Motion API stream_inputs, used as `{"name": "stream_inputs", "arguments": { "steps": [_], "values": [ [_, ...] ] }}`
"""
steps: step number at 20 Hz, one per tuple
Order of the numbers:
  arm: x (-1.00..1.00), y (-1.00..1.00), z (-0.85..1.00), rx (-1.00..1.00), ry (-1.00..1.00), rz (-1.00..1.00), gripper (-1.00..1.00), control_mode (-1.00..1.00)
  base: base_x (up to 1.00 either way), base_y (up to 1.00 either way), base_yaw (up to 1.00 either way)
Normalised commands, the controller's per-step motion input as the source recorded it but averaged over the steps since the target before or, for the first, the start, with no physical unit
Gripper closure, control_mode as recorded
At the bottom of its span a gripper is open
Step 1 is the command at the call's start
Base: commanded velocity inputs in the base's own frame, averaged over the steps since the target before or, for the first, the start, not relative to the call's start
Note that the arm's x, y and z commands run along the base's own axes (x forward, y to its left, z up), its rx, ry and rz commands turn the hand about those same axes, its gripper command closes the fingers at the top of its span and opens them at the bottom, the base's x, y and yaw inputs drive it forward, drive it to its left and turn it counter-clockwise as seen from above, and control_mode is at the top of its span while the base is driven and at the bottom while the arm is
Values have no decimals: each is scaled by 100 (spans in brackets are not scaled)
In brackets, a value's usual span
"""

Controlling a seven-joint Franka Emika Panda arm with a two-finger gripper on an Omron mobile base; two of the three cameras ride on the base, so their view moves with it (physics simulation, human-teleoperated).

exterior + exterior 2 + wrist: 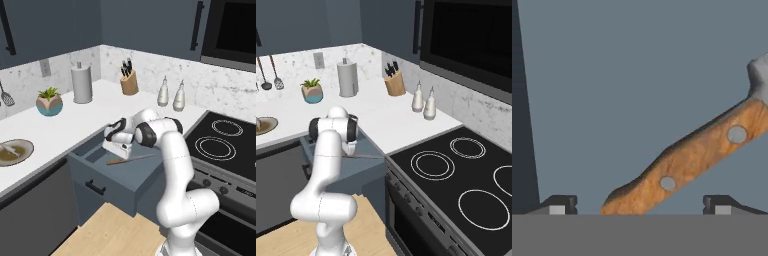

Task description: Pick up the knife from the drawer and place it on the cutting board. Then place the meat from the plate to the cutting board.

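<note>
**Fingers spread wide over the knife in the drawer**

The fingers (639, 205) are seen fully parted, with nothing gripped. The knife (131, 159) is laid flat in the pulled-out drawer (117, 172), its wooden handle lying slantwise between the two tips. The plate (14, 152) is left on the tabletop (60, 127).

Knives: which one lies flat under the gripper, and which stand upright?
The knife with the tan wooden handle lies flat in the open drawer, below the open gripper. The black-handled knives stand upright in the wooden block by the backsplash.
</note>
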Motion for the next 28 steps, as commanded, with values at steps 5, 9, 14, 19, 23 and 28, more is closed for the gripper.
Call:
{"name": "stream_inputs", "arguments": {
  "steps": [5,9,14,19,23,28],
  "values": [
    [11,0,-13,5,0,-6,-100,-100,0,0,0],
    [0,0,-15,0,0,0,-100,-100,0,0,0],
    [0,0,-16,0,0,0,-100,-100,0,0,0],
    [-25,0,-6,0,-1,-3,-100,-100,0,0,0],
    [-71,0,19,0,-4,-7,-100,-100,0,0,0],
    [-44,0,7,0,-1,-7,-100,-100,0,0,0]
  ]
}}
